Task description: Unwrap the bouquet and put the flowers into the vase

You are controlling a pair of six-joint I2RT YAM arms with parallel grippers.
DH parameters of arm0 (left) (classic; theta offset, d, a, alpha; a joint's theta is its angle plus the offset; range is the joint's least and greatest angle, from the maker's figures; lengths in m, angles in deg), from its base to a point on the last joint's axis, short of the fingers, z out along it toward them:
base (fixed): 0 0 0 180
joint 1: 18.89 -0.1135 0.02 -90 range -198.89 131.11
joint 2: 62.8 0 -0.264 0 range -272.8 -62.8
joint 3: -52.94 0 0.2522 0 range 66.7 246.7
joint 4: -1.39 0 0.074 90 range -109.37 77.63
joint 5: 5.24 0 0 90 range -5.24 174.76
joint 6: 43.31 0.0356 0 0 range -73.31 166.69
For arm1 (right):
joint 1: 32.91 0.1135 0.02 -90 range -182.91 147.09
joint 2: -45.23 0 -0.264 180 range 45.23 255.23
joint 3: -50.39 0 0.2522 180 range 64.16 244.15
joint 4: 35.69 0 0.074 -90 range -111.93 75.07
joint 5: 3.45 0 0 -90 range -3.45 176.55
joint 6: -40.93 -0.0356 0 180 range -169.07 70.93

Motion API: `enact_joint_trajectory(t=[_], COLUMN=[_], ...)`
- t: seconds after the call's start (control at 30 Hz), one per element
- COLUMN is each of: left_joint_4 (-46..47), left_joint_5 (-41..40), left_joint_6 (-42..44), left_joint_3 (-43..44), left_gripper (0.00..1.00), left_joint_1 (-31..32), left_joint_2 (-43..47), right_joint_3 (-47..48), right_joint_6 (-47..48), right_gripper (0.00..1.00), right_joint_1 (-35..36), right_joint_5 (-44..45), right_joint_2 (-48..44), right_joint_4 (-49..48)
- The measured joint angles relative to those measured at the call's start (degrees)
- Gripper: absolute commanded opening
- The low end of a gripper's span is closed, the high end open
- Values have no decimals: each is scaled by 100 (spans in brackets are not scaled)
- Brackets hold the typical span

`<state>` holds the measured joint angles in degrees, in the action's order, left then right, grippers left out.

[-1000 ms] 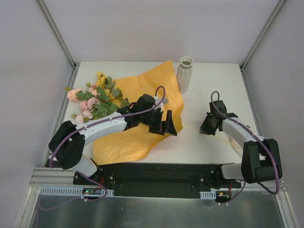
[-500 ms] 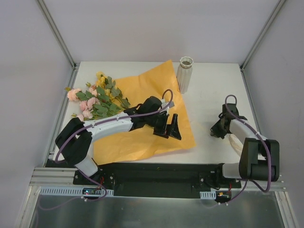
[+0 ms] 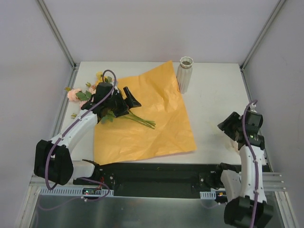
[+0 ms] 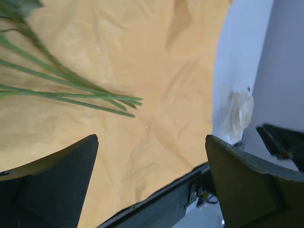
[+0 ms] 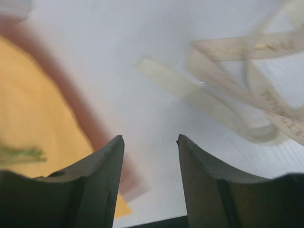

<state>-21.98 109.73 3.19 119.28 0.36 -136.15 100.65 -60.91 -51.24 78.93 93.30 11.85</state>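
The bouquet lies undone. The orange paper [image 3: 152, 121] is spread flat on the table. The flowers [image 3: 78, 95], pink and yellow, rest at its left edge with their green stems [image 3: 141, 119] across the sheet. My left gripper [image 3: 129, 104] hovers over the stems close to the leaves, open and holding nothing. In the left wrist view the stems [image 4: 71, 90] lie beyond the left gripper [image 4: 152, 137]. The white ribbed vase [image 3: 185, 74] stands upright at the back. My right gripper [image 5: 150, 137] is open over bare table, the cream ribbon [image 5: 228, 109] lying loose just ahead.
The enclosure's frame posts and grey walls close in the table on the left, right and back. The black base rail [image 3: 156, 173] runs along the near edge. The ribbon [image 4: 237, 111] lies near the right arm [image 3: 249, 142], off the paper's right edge.
The left arm swung back left from the paper's middle to the stems. The paper now lies flat. The right arm drew back toward the near right and its jaws opened, with the ribbon loose on the table.
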Motion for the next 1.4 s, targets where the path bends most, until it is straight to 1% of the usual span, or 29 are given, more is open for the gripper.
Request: enact_joint_trajectory(t=[0.07,0.1,0.2,0.3,0.33,0.5,0.53,0.63,0.73,0.77,0.87,0.93,1.2,1.23,1.27,1.4], left_joint_4=[-190,-280,-435,-492,-509,-599,-590,-595,-619,-614,-616,-612,-614,-612,-612,-612], left_joint_5=[-289,-422,-741,-984,-1071,-1307,-1342,-1478,-1613,-1665,-1784,-1840,-2083,-2103,-2109,-2116], left_joint_6=[-116,-219,-590,-1008,-1134,-1537,-1578,-1735,-1838,-1873,-1937,-1969,-2041,-2046,-2048,-2070], left_joint_3=[0,0,0,2,11,337,387,479,479,479,479,479,474,474,474,474], left_gripper=[92,90,87,84,79,74,69,66,65,59,56,52,46,42,40,37], left_joint_1=[-223,-332,-619,-831,-892,-960,-960,-957,-957,-957,-957,-957,-957,-957,-957,-957], left_joint_2=[-42,-85,-295,-603,-734,-1598,-1714,-1980,-2009,-2009,-2011,-2017,-2059,-2083,-2114,-2282], right_joint_3=[175,256,378,389,393,407,409,448,474,474,474,474,474,474,474,474], right_joint_6=[127,162,164,153,155,210,219,243,278,293,315,332,354,354,354,354], right_gripper=[56,56,56,55,55,56,56,56,56,57,57,56,57,57,57,57], right_joint_1=[498,811,1593,1998,2052,2122,2122,2127,2127,2127,2127,2127,2127,2127,2127,2127], right_joint_5=[-247,-328,-387,-409,-400,-367,-382,-450,-487,-490,-525,-531,-531,-529,-531,-529], right_joint_2=[-538,-765,-1298,-1565,-1582,-1652,-1696,-1764,-1773,-1784,-1838,-1843,-1816,-1805,-1801,-1799], right_joint_4=[76,120,302,581,702,1154,1211,1344,1375,1386,1416,1419,1425,1425,1423,1425])
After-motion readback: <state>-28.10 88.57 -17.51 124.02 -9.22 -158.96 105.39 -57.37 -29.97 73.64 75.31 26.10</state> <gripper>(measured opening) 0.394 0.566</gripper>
